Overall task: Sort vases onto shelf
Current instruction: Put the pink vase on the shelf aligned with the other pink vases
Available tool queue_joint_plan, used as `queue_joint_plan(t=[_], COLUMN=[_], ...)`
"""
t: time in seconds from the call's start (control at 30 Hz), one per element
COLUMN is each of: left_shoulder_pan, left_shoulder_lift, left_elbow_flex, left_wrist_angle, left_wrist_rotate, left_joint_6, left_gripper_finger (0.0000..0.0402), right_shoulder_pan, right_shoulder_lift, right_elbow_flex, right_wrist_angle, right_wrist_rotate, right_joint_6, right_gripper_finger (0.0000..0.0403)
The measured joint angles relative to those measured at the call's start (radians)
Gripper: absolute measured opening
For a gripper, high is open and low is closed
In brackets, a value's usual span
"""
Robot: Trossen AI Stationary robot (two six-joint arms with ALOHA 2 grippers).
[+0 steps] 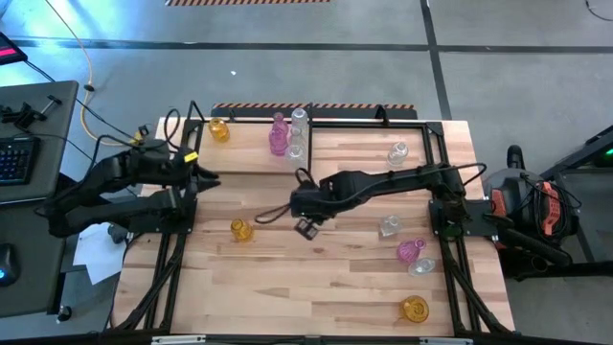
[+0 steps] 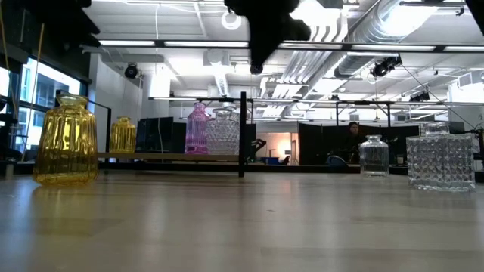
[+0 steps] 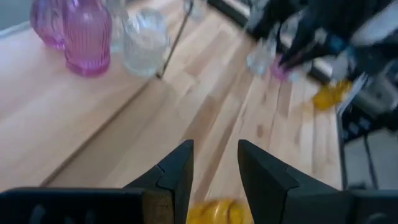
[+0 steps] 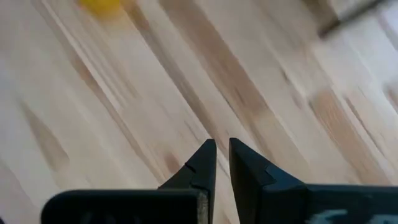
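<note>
Vase (image 3: 214, 213) half-hidden behind left gripper (image 3: 214, 163)

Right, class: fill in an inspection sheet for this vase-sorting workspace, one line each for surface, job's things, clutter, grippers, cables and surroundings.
Surface: pale wood tabletop, bare at its near middle.
Job's things: shelf along the far edge holds a yellow vase, pink vases and clear vases; a loose yellow vase stands on the table's left; clear, pink and yellow ones are scattered on the right.
Clutter: nothing seen.
Grippers: left gripper open, empty, near the table's left edge; right gripper almost shut, empty, over the table's middle.
Cables: black cable by the right gripper; yellow cable on the floor.
Surroundings: keyboard on a desk at left; a person in the room behind.
</note>
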Motion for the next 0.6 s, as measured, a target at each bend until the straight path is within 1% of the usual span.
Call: queue_joint_plan(t=[0.13, 0.23, 0.27, 0.37, 0.5, 0.6], left_shoulder_pan=[0.0, 0.0, 0.0, 0.0, 0.0, 0.0], left_shoulder_lift=[0.0, 0.001, 0.001, 0.001, 0.001, 0.001], left_elbow_flex=[0.0, 0.0, 0.0, 0.0, 0.0, 0.0], left_wrist_angle=[0.107, 0.173, 0.191, 0.212, 0.213, 0.213], left_wrist_rotate=[-0.029, -0.031, -0.031, -0.032, -0.036, -0.047], left_joint_6=[-0.059, -0.089, -0.096, -0.112, -0.104, -0.067], left_gripper_finger=[0.0117, 0.0117, 0.0117, 0.0117, 0.0117, 0.0117], right_shoulder_pan=[0.027, 0.057, 0.071, 0.12, 0.176, 0.225], right_shoulder_lift=[-0.007, -0.02, -0.025, -0.065, -0.128, -0.165], right_elbow_flex=[0.0, 0.0, 0.0, -0.031, -0.066, -0.075], right_wrist_angle=[-0.167, -0.303, -0.329, -0.3, -0.314, -0.315], right_wrist_rotate=[-0.018, -0.025, -0.029, -0.033, -0.032, -0.001], right_joint_6=[-0.045, -0.033, -0.024, -0.015, 0.137, 0.284], right_gripper_finger=[0.0028, 0.0028, 0.0028, 0.0028, 0.0028, 0.0028])
